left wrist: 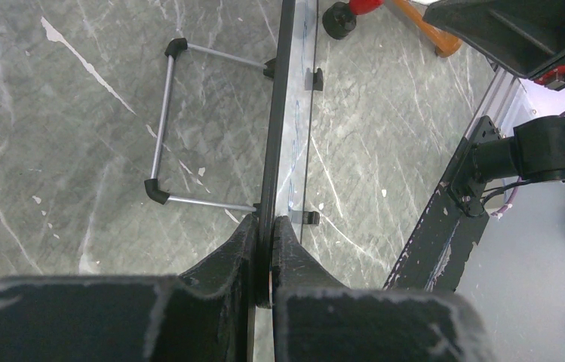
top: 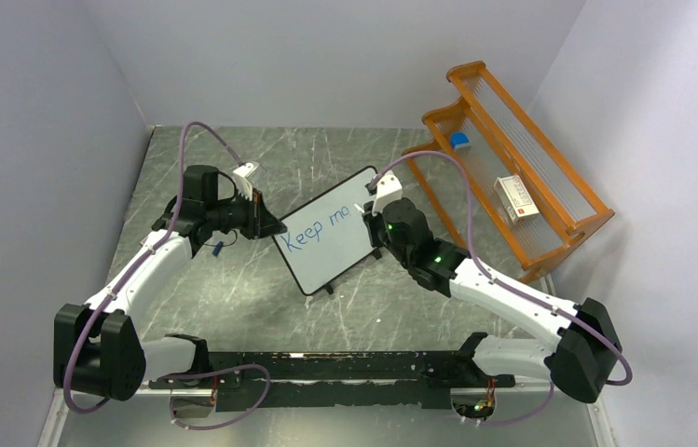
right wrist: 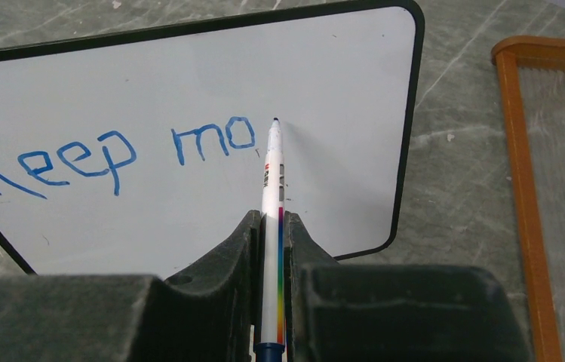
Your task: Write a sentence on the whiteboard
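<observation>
Jaws of the left gripper (left wrist: 264,224) are clamping the whiteboard (top: 347,253) by its framed edge, mid-table (top: 261,307). Those of the right gripper (right wrist: 272,224) are pinching a marker (right wrist: 271,173), its tip sitting just right of the unfinished blue sentence (right wrist: 115,166), "Keep mo".

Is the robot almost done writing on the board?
Not yet. Done: "Keep mo" in blue on the whiteboard. In hand: the right gripper holds the marker, tip just past the "o", while the left gripper pinches the board's edge. Left: finishing that word; the space below is blank.
</observation>
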